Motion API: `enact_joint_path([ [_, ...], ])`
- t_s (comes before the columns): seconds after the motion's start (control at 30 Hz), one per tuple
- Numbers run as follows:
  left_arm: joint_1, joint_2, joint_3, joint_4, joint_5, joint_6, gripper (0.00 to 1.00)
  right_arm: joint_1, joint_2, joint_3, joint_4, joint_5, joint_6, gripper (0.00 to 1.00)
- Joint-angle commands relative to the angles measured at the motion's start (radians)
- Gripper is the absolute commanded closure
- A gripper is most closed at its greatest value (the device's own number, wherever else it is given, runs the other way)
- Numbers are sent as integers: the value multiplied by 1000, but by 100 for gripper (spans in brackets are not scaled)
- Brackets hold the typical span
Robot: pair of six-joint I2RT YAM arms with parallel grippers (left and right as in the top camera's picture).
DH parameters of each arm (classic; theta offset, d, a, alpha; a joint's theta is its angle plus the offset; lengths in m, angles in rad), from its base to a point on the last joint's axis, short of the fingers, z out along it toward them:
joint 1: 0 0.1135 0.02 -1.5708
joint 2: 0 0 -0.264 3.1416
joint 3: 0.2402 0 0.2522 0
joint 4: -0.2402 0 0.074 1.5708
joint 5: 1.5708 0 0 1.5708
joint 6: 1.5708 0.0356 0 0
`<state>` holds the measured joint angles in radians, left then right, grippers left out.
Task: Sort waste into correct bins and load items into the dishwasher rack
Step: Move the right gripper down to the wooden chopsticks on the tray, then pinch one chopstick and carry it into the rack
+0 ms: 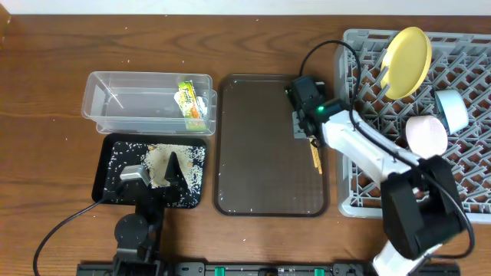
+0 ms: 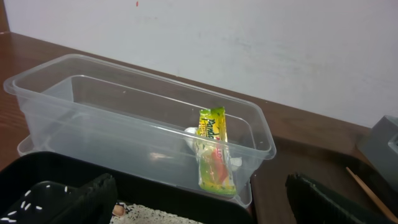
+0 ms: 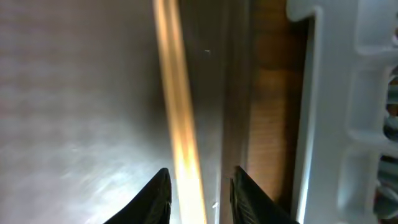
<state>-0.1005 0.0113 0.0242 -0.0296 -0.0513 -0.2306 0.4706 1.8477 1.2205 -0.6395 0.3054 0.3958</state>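
The green-and-orange wrapper (image 1: 192, 103) lies inside the clear tub (image 1: 115, 115); it also shows in the left wrist view (image 2: 214, 152). White rice scraps (image 1: 165, 157) cover the black tray (image 1: 107, 180). My left gripper (image 1: 156, 172) hangs open and empty over that tray (image 2: 205, 199). My right gripper (image 1: 308, 132) is low at the right edge of the brown tray, open, with a wooden chopstick (image 3: 177, 112) between its fingers (image 3: 200, 180). The chopstick end (image 1: 315, 157) sticks out below it. The yellow plate (image 1: 406, 52), blue bowl (image 1: 453, 107) and pinkish bowl (image 1: 426, 132) sit in the grey rack (image 1: 360, 192).
The large brown serving tray (image 1: 261, 153) lies between the bins and the rack. A narrow strip of wooden table (image 3: 270, 106) separates its rim from the rack wall (image 3: 329, 93). A black cable (image 1: 322, 50) arches over the rack's left edge.
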Motion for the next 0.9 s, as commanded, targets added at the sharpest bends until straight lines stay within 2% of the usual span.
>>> enact_joint_path([
  [0.0,4,-5,-20,-37,-11,13,11,-14,42,1,4,1,-31,68],
  [0.2,4,-5,-20,-37,-11,13,11,-9,70,0,21,-175,-119,76],
  [0.33,4,-5,-20,-37,-11,13,10,15,86,0,20,-160,-82,78],
  [0.47,4,-5,-20,-37,-11,13,10,14,90,0,12,-40,-7,81],
  [0.87,4,-5,-20,-37,-11,13,10,13,89,-2,33,-60,-50,74],
])
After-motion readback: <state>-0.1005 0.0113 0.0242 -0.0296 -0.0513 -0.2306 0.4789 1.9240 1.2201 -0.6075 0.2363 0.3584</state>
